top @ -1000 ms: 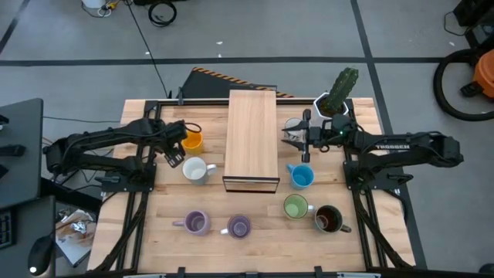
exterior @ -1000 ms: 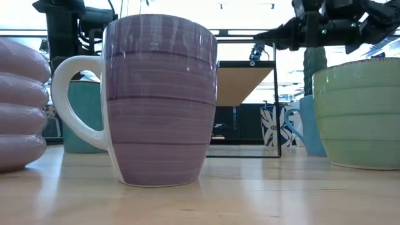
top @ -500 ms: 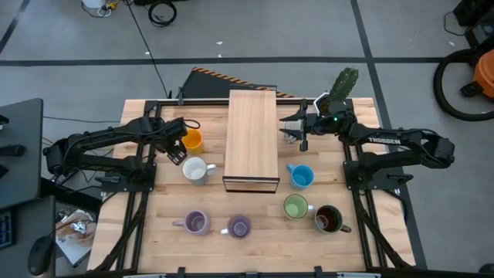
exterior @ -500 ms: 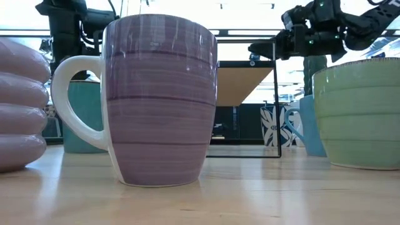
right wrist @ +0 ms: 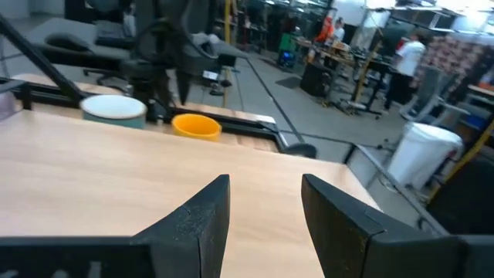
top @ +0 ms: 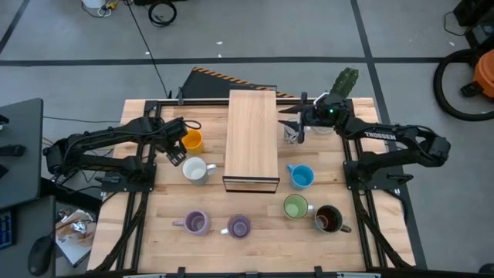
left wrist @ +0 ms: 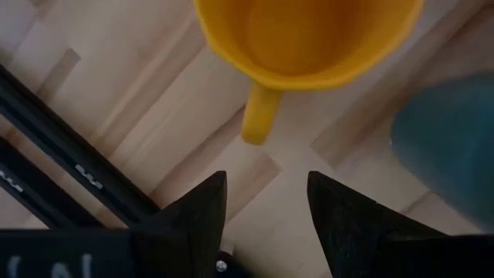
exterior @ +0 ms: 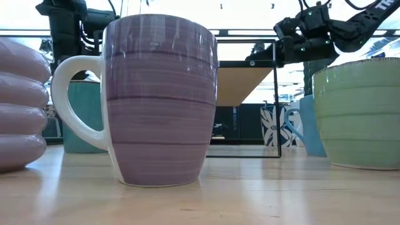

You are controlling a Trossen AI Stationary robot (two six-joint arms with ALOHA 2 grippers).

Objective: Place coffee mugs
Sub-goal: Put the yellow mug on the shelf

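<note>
Starting at nine o'clock, we see the left gripper with jaws spread and empty, just beside the orange mug and the white mug. Two purple mugs sit near six. The wooden shelf fills the centre. At one o'clock the right gripper hangs open over the patterned mug; blue mug, green mug and brown mug stand toward four.
</note>
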